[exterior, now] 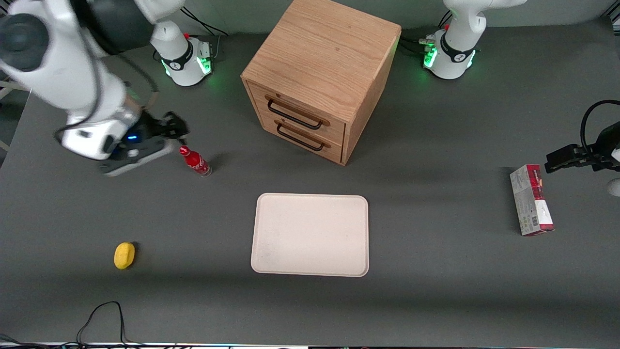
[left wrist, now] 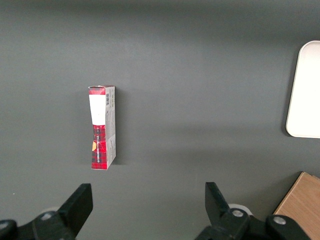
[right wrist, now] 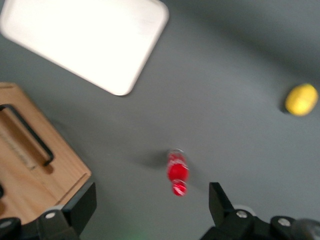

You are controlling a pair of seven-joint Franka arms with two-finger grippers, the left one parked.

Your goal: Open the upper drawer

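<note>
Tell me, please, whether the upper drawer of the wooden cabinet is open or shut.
Shut: the upper drawer sits flush with the cabinet front. The open pincer hovers above the red bottle.

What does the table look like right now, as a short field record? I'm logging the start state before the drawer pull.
upper drawer: closed, flush with the cabinet, black handle untouched
lower drawer: closed
hand: open, above the table beside the red bottle, well short of the drawer
tray: empty, nearer the front camera than the cabinet
lemon: toward the working arm's end
red box: toward the parked arm's end
</note>
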